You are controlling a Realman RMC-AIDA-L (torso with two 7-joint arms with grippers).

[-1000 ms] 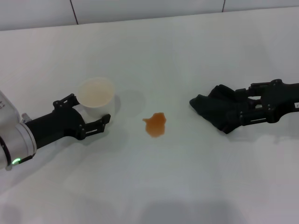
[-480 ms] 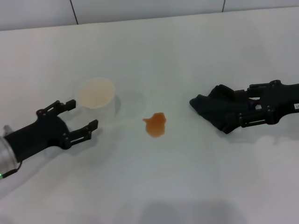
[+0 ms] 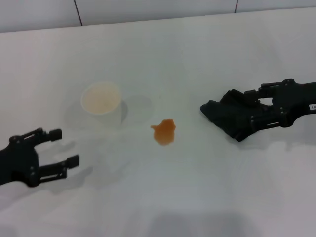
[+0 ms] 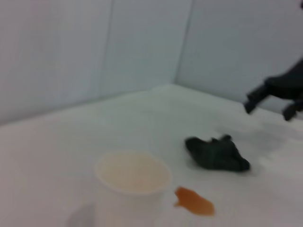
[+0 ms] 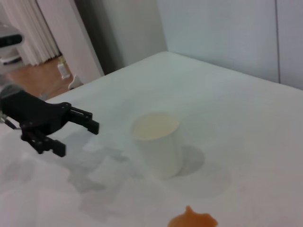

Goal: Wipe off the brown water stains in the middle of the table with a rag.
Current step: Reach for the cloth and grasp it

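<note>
The brown water stains form one small orange-brown blotch in the middle of the white table; it also shows in the wrist views. The crumpled black rag lies to the right of it. My right gripper hangs open over the rag's right part, with its fingers spread and apart from the cloth. My left gripper is open near the front left of the table and holds nothing.
A white paper cup with a beige inside stands upright to the left of the stain, beyond my left gripper. A tiled wall runs along the table's far edge.
My left gripper has pulled back from the cup toward the front left; the cup stayed put. My right gripper has stayed almost still over the rag, which has not moved.
</note>
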